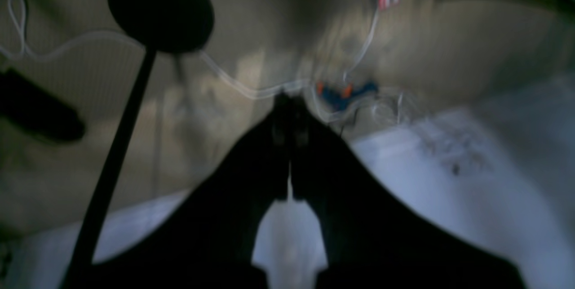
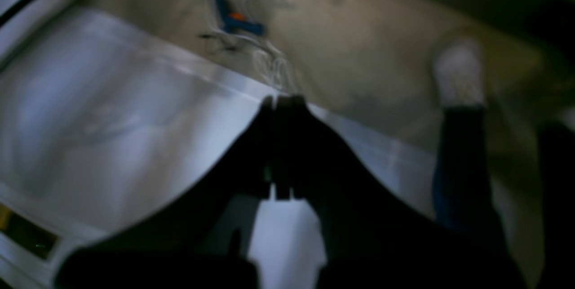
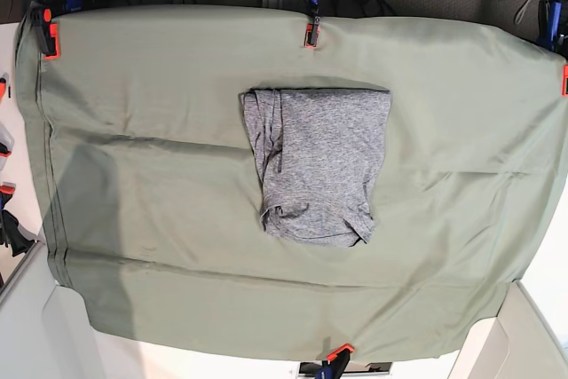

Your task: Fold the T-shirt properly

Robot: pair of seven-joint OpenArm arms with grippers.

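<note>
Beige flooring with a loose white cable blurs behind the left gripper (image 1: 289, 113), jaws clenched on nothing. Right wrist: right gripper (image 2: 280, 113) likewise clenched and empty, off the surface. Base: T-shirt (image 3: 318, 164) lies folded mid-surface on the olive sheet (image 3: 133, 175), seemingly finished.

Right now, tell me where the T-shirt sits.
In the base view, the folded T-shirt lies near the middle of the olive-green cloth, just below the top-edge clamp.
</note>
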